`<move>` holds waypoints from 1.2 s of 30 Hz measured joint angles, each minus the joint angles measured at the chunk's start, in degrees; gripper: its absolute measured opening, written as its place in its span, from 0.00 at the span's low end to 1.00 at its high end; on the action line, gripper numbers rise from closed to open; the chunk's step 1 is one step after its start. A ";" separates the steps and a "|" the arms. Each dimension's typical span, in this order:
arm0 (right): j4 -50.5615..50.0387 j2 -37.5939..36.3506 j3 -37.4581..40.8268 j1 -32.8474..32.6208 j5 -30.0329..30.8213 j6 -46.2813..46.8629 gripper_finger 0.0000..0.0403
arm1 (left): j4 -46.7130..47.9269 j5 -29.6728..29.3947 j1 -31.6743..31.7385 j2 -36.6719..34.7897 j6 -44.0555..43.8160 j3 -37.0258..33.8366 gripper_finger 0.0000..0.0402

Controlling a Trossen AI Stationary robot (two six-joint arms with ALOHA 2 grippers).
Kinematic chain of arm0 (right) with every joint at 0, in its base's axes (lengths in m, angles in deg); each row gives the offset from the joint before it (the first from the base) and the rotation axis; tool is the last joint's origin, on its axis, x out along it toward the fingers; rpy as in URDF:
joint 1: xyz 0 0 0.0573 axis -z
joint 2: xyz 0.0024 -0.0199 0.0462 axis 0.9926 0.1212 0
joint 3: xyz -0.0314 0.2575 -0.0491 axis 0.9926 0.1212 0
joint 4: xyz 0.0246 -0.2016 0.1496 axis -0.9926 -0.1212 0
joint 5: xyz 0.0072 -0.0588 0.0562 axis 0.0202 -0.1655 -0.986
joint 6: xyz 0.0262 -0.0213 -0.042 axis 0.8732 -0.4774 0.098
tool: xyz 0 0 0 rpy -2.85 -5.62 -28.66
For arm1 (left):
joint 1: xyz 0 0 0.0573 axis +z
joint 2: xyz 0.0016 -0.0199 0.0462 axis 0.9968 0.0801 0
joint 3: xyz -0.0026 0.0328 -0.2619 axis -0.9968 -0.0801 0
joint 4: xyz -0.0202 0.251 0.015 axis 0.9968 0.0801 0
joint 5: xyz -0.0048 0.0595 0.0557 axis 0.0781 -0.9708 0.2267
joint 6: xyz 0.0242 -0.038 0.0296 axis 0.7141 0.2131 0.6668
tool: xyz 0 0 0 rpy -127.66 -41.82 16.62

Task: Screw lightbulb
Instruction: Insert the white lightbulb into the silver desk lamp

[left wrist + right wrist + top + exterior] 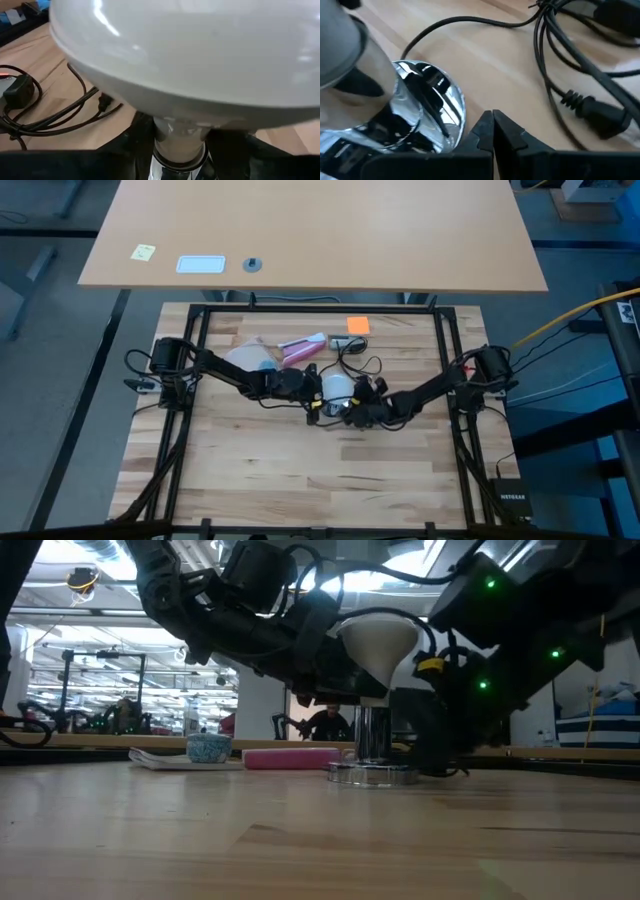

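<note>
The left gripper [312,385] is clamped on the lightbulb [337,386] at mid-table, holding it upright with its screw base seated in the top of the chrome socket [373,735]. The socket stands on a round chrome foot [373,774] resting on the wooden table [300,470]. The right gripper [492,131], fingers pressed together and holding nothing, sits low just beside the socket, on the side opposite the left arm. A loose black cord [555,60] with a plug [595,112] lies on the table behind both grippers. Farther back lie a pink-and-white tube [303,348], a small patterned bowl [209,748] and an orange note [358,326].
</note>
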 joint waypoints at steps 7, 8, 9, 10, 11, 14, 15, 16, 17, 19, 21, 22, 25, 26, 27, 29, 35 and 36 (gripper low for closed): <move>-1.46 -2.33 0.00 0.89 -0.90 -6.11 0.00 | 0.02 -0.23 0.00 0.00 -0.01 0.00 0.37; -2.28 -3.16 0.00 0.83 -1.37 -6.57 0.00 | 0.02 -0.32 0.00 0.00 0.01 -0.02 0.37; -3.11 -4.09 0.00 0.71 -2.22 -6.82 0.00 | -0.04 -0.38 0.00 0.00 -0.01 -0.02 0.37; -4.09 -5.15 0.00 0.31 -3.09 -6.93 0.00 | -0.13 -0.42 0.00 0.00 -0.01 -0.04 0.37; -5.08 -6.34 0.00 -0.02 -3.58 -6.97 0.00 | -0.12 -0.43 0.00 0.00 -0.08 -0.04 0.37; -7.20 -9.84 0.00 -1.67 -3.56 -7.05 0.00 | -0.35 -0.54 0.00 0.02 -0.17 -0.04 0.37; -8.11 -10.95 0.00 -2.36 -3.56 -7.08 0.00 | -0.36 -0.54 -0.03 0.02 -0.19 -0.04 0.37; -8.80 -12.04 0.00 -3.07 -3.57 -7.10 0.00 | -0.56 -0.59 -0.09 0.02 -0.16 -0.04 0.37; -9.38 -13.00 0.00 -3.76 -3.59 -7.18 0.00 | -0.94 -0.68 -0.24 0.02 -0.16 -0.04 0.37; -10.57 -15.00 0.00 -5.19 -3.65 -7.53 0.00 | -1.11 -0.99 -0.53 0.02 -0.16 -0.04 0.37; -11.04 -16.28 0.00 -6.67 -4.10 -8.12 0.00 | -1.18 -1.11 -0.87 0.02 -0.17 -0.04 0.37; -11.15 -16.72 0.00 -7.42 -4.52 -8.15 0.00 | -1.20 -1.12 -1.06 0.02 -0.15 -0.04 0.37; -10.13 -17.07 -0.01 -9.48 -7.09 -7.96 0.00 | -1.38 -0.97 -1.71 0.02 -0.21 -0.04 0.37; -10.04 -17.06 -0.02 -10.18 -8.11 -7.29 0.00 | -1.44 -0.95 -1.91 0.04 -0.32 -0.04 0.37; -10.05 -16.97 -0.02 -10.88 -8.90 -6.25 0.00 | -1.46 -0.93 -2.14 0.04 -0.38 -0.03 0.37; -10.14 -16.62 -0.02 -12.34 -9.39 -4.19 0.00 | -1.40 -0.95 -2.68 0.08 -0.68 0.15 0.37; -10.58 -16.50 -0.02 -15.19 -8.58 -3.16 0.00 | -1.42 -0.60 -4.71 0.13 -1.46 0.54 0.37; -10.57 -16.50 -0.02 -15.51 -8.59 -3.14 0.00 | -1.44 -0.61 -4.93 0.13 -1.48 0.54 0.37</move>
